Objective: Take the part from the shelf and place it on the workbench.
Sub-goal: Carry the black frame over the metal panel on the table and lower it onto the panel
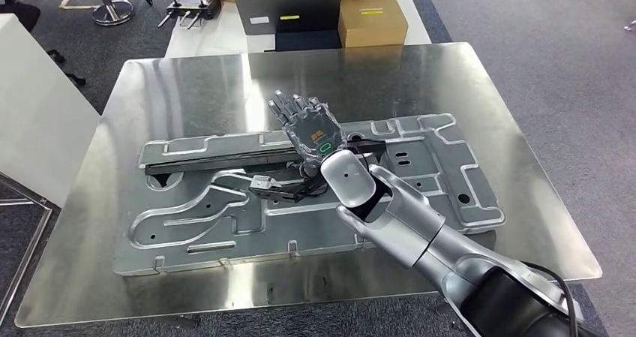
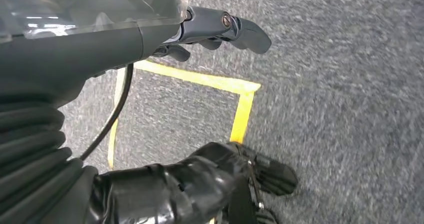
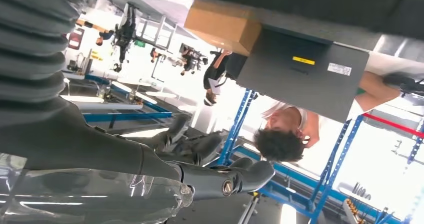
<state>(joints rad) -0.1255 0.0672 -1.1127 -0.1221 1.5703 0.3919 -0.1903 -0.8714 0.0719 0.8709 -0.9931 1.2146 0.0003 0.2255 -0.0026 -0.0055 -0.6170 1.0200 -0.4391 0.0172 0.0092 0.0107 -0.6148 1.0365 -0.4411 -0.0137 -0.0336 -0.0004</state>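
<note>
part (image 1: 225,159) on workbench (image 1: 187,82), right hand (image 1: 311,127) above, box (image 1: 372,18) behind

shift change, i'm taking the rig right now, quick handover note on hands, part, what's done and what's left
Right hand: over the workbench, fingers spread, holding nothing, just above the black bar-shaped part.
Left hand: hanging at the robot's side over grey carpet with a yellow floor marking, empty, fingers apart.
Part: lies flat along the big stamped metal panel on the workbench.
Done: the part looks off the shelf and set down on the bench.
Left: pull the right arm clear; check the part sits where it should, which I cannot judge from here.
Note: a person is seated behind the laptop across the bench.
</note>
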